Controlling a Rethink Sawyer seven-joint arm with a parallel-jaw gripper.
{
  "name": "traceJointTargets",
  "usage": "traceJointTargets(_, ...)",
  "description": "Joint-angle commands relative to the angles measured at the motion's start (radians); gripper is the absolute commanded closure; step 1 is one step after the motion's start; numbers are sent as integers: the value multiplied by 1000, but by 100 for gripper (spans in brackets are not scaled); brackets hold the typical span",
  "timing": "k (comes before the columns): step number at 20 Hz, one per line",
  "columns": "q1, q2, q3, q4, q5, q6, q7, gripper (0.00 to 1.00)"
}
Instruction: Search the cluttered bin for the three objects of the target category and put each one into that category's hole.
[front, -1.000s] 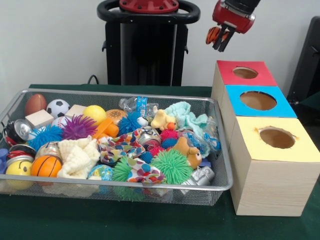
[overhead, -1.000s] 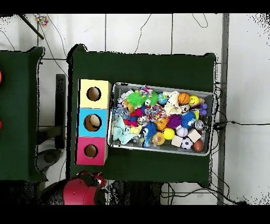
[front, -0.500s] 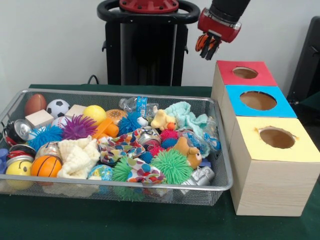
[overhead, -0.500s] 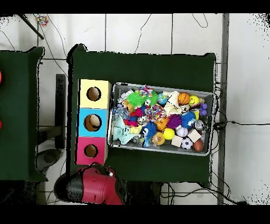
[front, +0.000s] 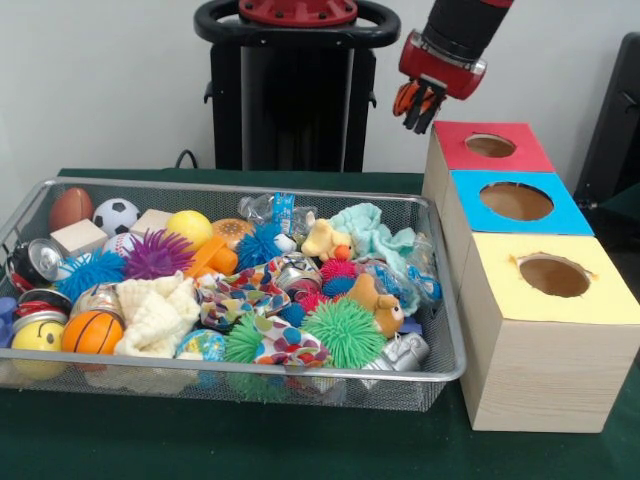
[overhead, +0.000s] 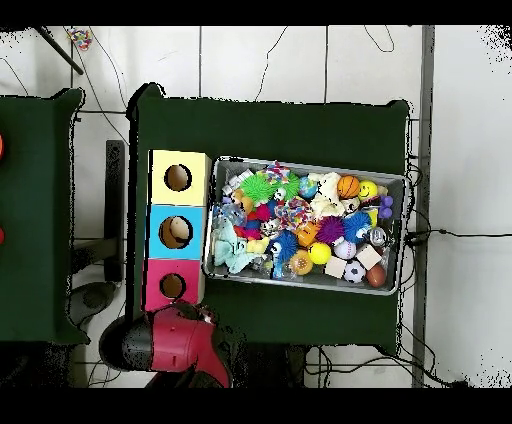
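A: Fingers (front: 410, 103) close together, holding an orange, black-striped toy; gripper (front: 417, 106) high, just beside red box (front: 487, 146).

B: Target objects?

A: Category unknown; everything else sits in wire bin (front: 447, 330); clutter tightly packed.

B: Risk?

A: Overlapping cloth (front: 157, 312) and spiky balls (front: 346, 331) invite a double pick.

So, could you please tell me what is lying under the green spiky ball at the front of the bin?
The green spiky ball rests on a patterned cloth and beside a silver can; whatever lies beneath is covered.
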Motion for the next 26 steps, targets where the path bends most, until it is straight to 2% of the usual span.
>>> traceJointTargets(1, 101, 33, 112, -155, 27, 60, 190, 100)
traceJointTargets(7, 187, 46, 72, -206, 50, 124, 228, 100)
traceJointTargets(10, 199, 50, 66, -215, 55, 129, 222, 100)
traceJointTargets(15, 180, 45, 91, -210, 63, 113, 195, 100)
traceJointTargets(21, 114, -1, 135, -167, 46, 88, 120, 100)
traceJointTargets(23, 67, -60, 164, -120, 46, 74, 82, 100)
traceJointTargets(24, 65, -110, 135, -109, 32, 86, 74, 100)
traceJointTargets(26, -47, -236, 183, -50, 25, 110, -42, 100)
